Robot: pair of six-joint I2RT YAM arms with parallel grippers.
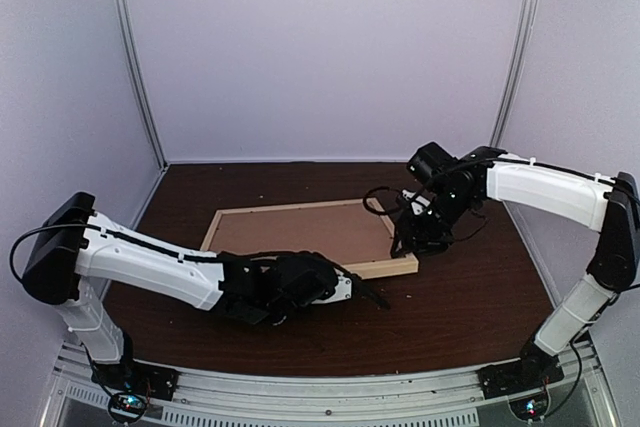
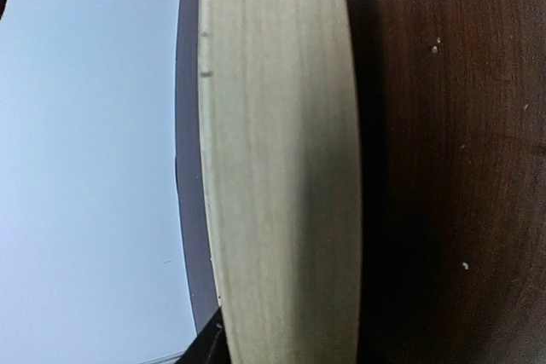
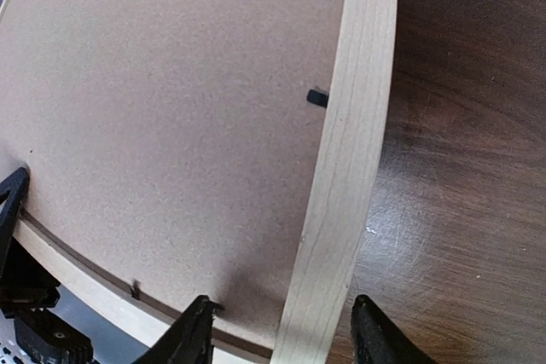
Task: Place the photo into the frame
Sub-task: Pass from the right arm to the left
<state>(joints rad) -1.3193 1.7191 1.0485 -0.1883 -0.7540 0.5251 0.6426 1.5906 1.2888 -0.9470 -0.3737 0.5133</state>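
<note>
Arms: two; the left arm (image 1: pixel 150 267) reaches from the near left corner of the table (image 1: pixel 450 307) toward its middle.
Left gripper (image 1: pixel 372 297): one, low over the table at the near long side of the frame, toward that side's right end.
Left fingers: the left wrist view shows only one black fingertip (image 2: pixel 205 349), just beside the wood strip (image 2: pixel 281 168). I cannot tell whether the pair is spread or pinching.
Frame (image 1: pixel 290 207): one, of pale wood, raised above about the middle of the table. Its long sides run left to right, slightly askew.
Backing board (image 1: pixel 300 237): one brown sheet, filling the frame's opening inside the strips.
Tabs: one black tab (image 3: pixel 317 97) at the inner edge of the strip (image 3: pixel 350 151), lying on the board (image 3: pixel 171 108). There is a second, smaller dark mark (image 3: pixel 134 289) at the adjoining edge.
Right gripper (image 1: pixel 415 237): one, over the frame's right short side, near its near right corner.
Right fingers (image 3: pixel 194 330): two, spread apart and astride the strip. One is over the board side and the other is on the table side, just beside the wood.
Right arm (image 1: pixel 545 192): comes in from the near right corner of the table, elbow high.
</note>
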